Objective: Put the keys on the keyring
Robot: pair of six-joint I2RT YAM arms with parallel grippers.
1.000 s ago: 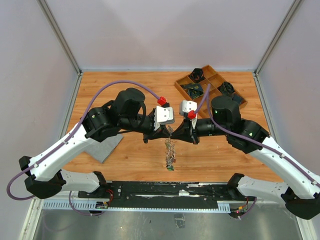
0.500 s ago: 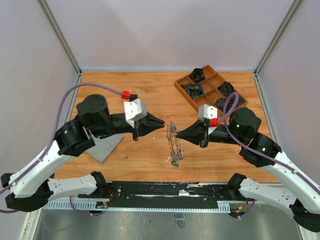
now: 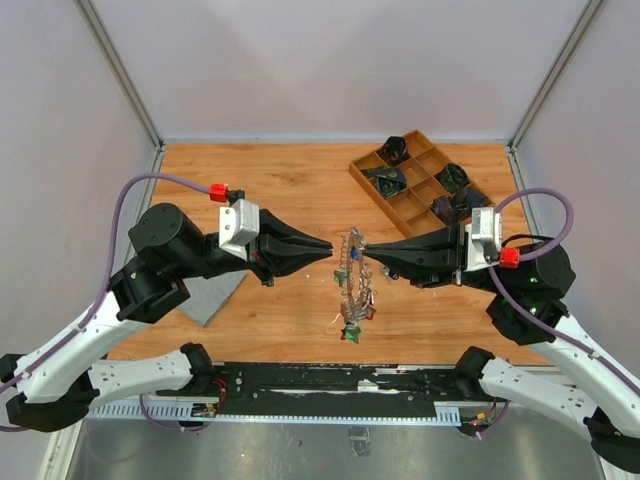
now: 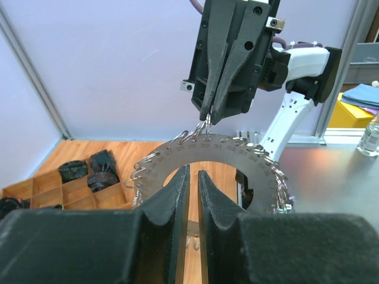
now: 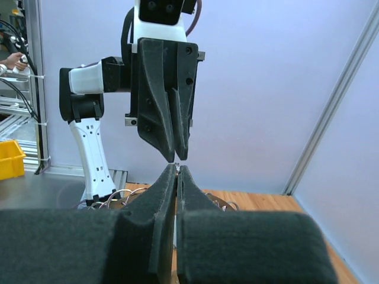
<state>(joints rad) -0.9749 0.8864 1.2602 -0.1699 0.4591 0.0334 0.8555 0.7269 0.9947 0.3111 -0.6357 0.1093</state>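
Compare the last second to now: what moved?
Both arms swung apart, then turned inward; the left end effector and right end effector now face each other across the keyring. The keyring shifted slightly right, and its top now sits between the tips; the right one is pinched on its rim. The wooden tray and grey cloth stayed put.
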